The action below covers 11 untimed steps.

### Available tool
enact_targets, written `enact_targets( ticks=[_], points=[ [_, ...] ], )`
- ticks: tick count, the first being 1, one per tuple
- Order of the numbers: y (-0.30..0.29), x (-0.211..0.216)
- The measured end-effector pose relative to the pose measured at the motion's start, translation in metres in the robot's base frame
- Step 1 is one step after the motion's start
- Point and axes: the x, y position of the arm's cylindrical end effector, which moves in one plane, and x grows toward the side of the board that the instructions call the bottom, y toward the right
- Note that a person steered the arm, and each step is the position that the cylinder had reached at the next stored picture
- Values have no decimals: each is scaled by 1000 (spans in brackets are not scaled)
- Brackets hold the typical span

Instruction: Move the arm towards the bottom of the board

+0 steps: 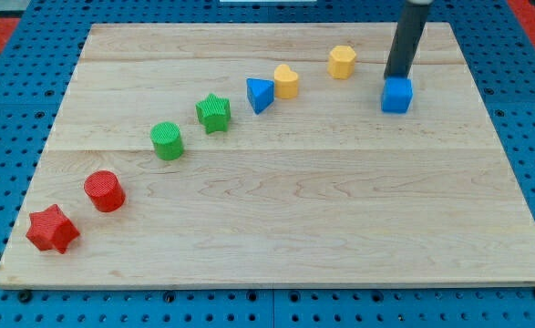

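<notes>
A pale wooden board (276, 210) made of glued planks with fine grain lies on a blue perforated base (12, 109), and the seams between planks run across it as thin darker lines. The arm ends in a straight, dark, matte rod with no gripper on it, so there is nothing to open or close; the rod comes down from the view's top right and its tip (396, 76) meets the board just behind the top edge of a blue cube (396, 95), apparently touching it, though actual contact cannot be confirmed. The other blocks, all with a ribbed, layered surface like printed plastic, form a diagonal line rising from the view's lower left to the upper right: a red star (52, 228) near the board's lower left corner, a red cylinder (104, 190), a green cylinder (167, 140), a green star (213, 113), a blue triangular prism (260, 94) just beside a yellow heart-like block (286, 81), and a yellow hexagonal block (343, 61) well to the left of the tip. The bottom half of the board shows only bare wood grain on the view's right
</notes>
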Motion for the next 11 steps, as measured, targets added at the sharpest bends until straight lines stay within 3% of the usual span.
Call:
enact_targets(
  ticks=[1,3,4,5,6,8,11],
  points=[
    [-42,63],
    [-2,15],
    [20,34],
    [-23,26],
    [-74,-17],
    [-134,31],
    [-133,36]
  ],
)
